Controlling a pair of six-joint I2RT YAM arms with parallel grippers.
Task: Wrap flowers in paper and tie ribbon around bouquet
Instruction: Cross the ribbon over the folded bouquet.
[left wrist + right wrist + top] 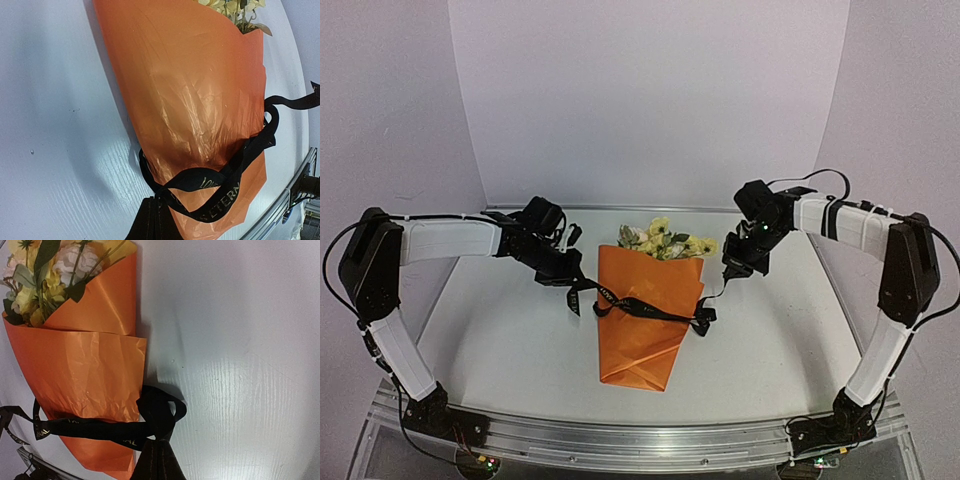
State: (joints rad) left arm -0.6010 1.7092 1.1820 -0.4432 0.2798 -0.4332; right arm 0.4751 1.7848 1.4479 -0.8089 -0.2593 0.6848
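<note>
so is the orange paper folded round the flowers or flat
Folded: the orange paper sheet forms a cone around the pale yellow flowers, black lettered ribbon across it.

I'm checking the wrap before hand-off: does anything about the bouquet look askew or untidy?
The narrow black lettered ribbon runs slack and slightly slanted across the orange paper cone. It bunches into loose loops at both edges, with no tidy bow showing. The paper is crinkled where the ribbon crosses it. The pale yellow flowers look undamaged.

- A white table (500, 350) with a fine grain, evenly lit.
- A plain pale back wall (650, 100) and side walls (380, 120) stand around it.
- A metal rail (640, 440) runs along its near edge.
</note>
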